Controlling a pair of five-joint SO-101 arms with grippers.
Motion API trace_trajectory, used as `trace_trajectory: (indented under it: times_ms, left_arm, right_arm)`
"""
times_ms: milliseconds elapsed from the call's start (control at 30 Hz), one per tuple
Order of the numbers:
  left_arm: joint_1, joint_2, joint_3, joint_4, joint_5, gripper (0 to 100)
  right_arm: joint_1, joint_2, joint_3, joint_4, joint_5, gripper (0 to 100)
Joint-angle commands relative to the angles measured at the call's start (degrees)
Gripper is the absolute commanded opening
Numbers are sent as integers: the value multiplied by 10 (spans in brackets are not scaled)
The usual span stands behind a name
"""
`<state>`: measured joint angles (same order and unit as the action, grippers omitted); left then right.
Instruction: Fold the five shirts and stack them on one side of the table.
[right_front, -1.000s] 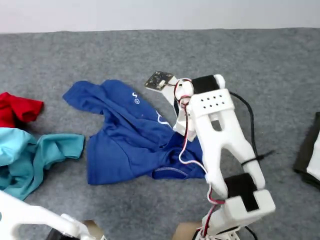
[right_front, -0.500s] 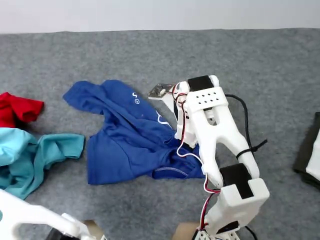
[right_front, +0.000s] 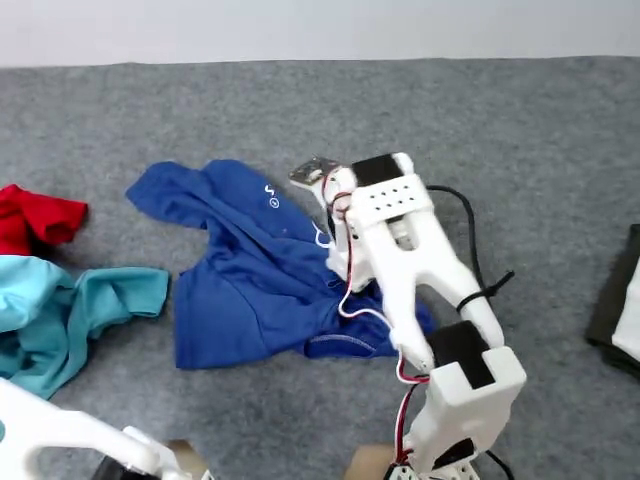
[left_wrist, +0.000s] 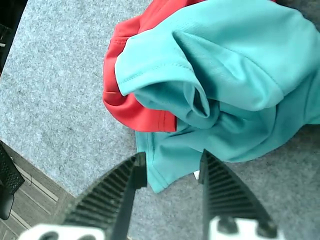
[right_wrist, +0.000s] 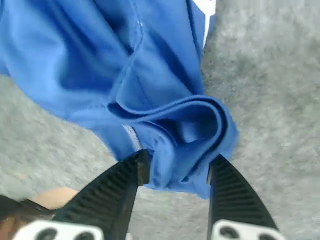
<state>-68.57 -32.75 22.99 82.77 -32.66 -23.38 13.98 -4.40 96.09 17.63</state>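
Your right fingers (right_wrist: 131, 176) stand apart, straddling a bunched fold of the blue shirt (right_wrist: 100, 60), nothing clamped. Left fingers (left_wrist: 131, 177) are open above the teal shirt (left_wrist: 225, 75) hem, with the red shirt (left_wrist: 140, 107) beneath. The high view places the blue shirt crumpled mid-tabletop (right_front: 520, 120), almost touching the teal shirt and well apart from the red shirt.

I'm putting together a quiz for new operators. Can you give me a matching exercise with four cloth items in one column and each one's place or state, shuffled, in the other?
1. blue shirt
2. red shirt
3. teal shirt
4. dark garment

A. at the right edge of the high view
B. partly under the teal shirt
C. fold between the open fingers of the right gripper
D. hem below the left gripper

Pairs: 1-C, 2-B, 3-D, 4-A
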Motion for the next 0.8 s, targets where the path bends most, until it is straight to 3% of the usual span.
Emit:
trace_trajectory:
  times_ms: [0,467,767]
  left_arm:
    - [4,-15,-3,3,-2,177]
    - [4,-15,-3,2,-3,177]
    - [4,-15,-3,2,-3,177]
  right_arm:
    - [-10,-14,-28,-12,-65,198]
    - [73,37,-27,-40,-43,195]
    - [76,40,-27,-102,-11,195]
